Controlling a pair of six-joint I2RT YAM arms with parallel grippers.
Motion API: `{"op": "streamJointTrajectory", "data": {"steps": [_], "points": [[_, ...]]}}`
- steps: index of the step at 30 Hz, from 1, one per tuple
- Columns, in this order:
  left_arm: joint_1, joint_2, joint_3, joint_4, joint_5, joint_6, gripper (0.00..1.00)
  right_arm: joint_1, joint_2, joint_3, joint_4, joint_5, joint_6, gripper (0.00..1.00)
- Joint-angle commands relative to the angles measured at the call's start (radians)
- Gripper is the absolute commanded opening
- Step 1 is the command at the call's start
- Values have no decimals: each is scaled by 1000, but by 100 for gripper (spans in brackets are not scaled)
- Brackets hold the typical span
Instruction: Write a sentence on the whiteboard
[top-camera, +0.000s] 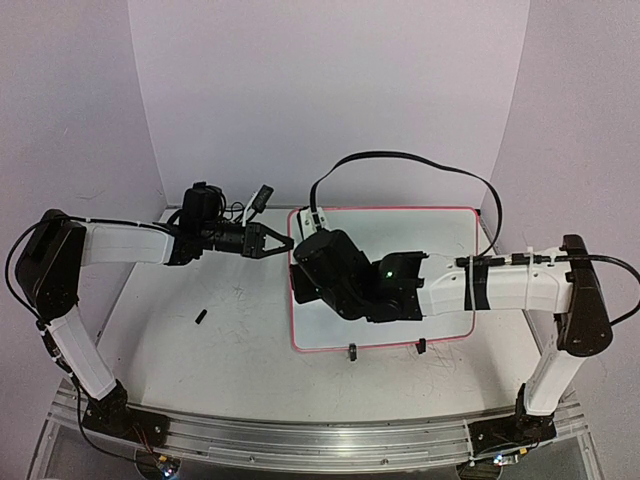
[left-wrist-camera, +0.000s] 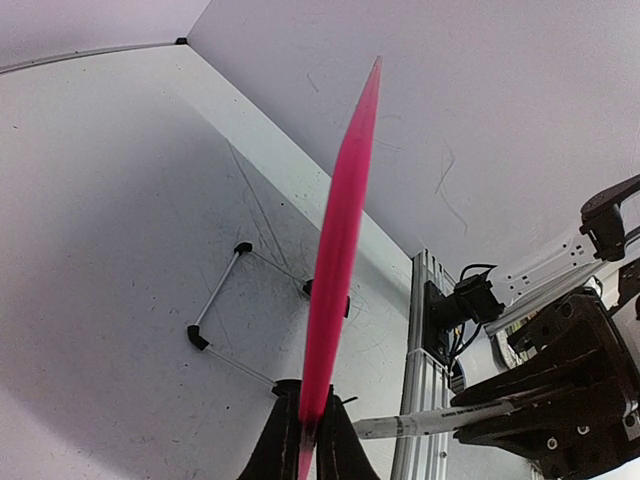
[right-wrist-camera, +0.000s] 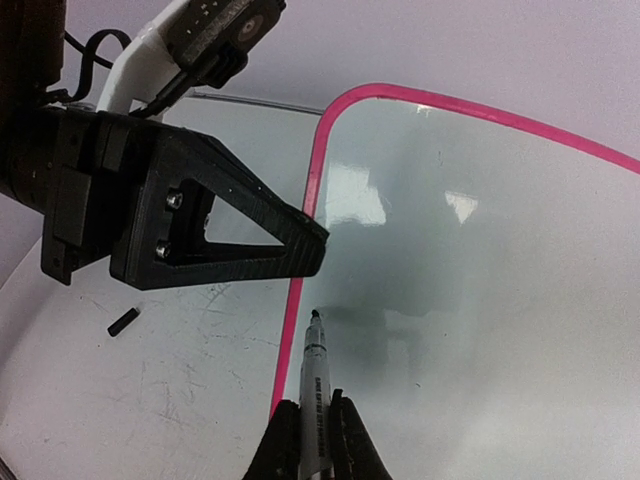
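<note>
The left arm (top-camera: 120, 243) has white boxy link shells, black joints and thin black cables. Its black left gripper (top-camera: 288, 243) has triangular truss-shaped fingers (right-wrist-camera: 250, 265) with 2 silver screws. The matching right arm (top-camera: 520, 285) shows black bands (top-camera: 478, 287) and 1 green light (top-camera: 386, 271).

On the table (top-camera: 220, 350), whiteboard (top-camera: 400, 232) lies right of centre; left gripper (top-camera: 283, 245) on its left edge; right gripper (right-wrist-camera: 315, 415) holds marker (right-wrist-camera: 314, 370) just inside that edge; cap (top-camera: 201, 317) further left.
</note>
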Motion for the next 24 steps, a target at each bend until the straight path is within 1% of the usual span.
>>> {"op": "streamJointTrajectory", "data": {"steps": [1, 24], "points": [[-7, -28, -8, 29, 27, -23, 3, -8, 14, 33, 21, 20, 17, 0], [-6, -27, -13, 34, 26, -25, 2, -20, -28, -27, 14, 46, 68, 0]]}}
